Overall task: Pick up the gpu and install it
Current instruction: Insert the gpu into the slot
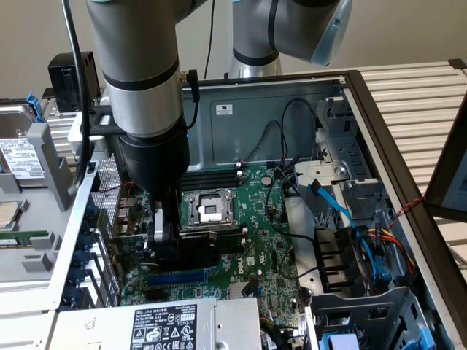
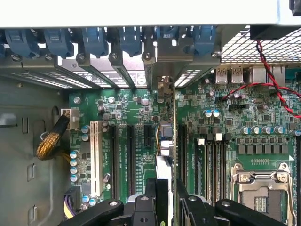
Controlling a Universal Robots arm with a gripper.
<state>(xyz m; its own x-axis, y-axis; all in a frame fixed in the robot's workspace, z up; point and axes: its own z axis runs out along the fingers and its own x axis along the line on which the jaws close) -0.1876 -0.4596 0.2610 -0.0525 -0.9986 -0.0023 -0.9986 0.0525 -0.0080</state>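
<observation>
gripper (image 2: 168,188): 1, pinching the gpu
gpu (image 2: 164,132): 1, on edge over motherboard (image 2: 136,108)
CPU socket (image 1: 208,208): 1, 2 o'clock of gripper, exterior view

The end effector (image 2: 168,190) hides part of the gpu (image 2: 174,136).

Arm (image 1: 142,65) is hanging approx. vertical from the top of the ext. view, w/ an elbow joint (image 1: 314,29) sitting behind it twd the ext. view's right. Wrist (image 1: 153,157) is pointing straight down, w/ the gripper (image 1: 162,237) sitting low at its end. Fingers (image 2: 151,195) are standing partly closed, pinching the gpu (image 2: 165,134) edge-on betw. them.
</observation>
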